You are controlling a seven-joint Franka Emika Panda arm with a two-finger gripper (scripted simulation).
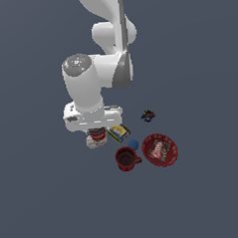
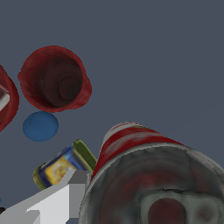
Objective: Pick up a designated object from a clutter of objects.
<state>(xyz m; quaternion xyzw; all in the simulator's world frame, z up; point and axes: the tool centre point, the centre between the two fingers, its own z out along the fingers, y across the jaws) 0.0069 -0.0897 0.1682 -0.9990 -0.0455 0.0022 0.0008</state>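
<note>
The designated object, a red-and-white can (image 1: 97,136) with a grey metal top, stands straight under my hand in the exterior view. It fills the lower right of the wrist view as a large can (image 2: 148,175) very close to the camera. My gripper (image 1: 96,130) is lowered over it. One grey finger (image 2: 61,199) lies against the can's side, and the other finger is hidden behind the can. The rest of the clutter of objects sits toward the exterior view's right of the can.
A yellow-blue box (image 1: 119,132) (image 2: 65,166) lies right beside the can. Farther off are a blue ball (image 1: 133,144) (image 2: 40,126), a red mug (image 1: 126,158) (image 2: 54,78) and a red bowl (image 1: 161,149) holding a small packet. A tiny dark piece (image 1: 149,116) lies apart.
</note>
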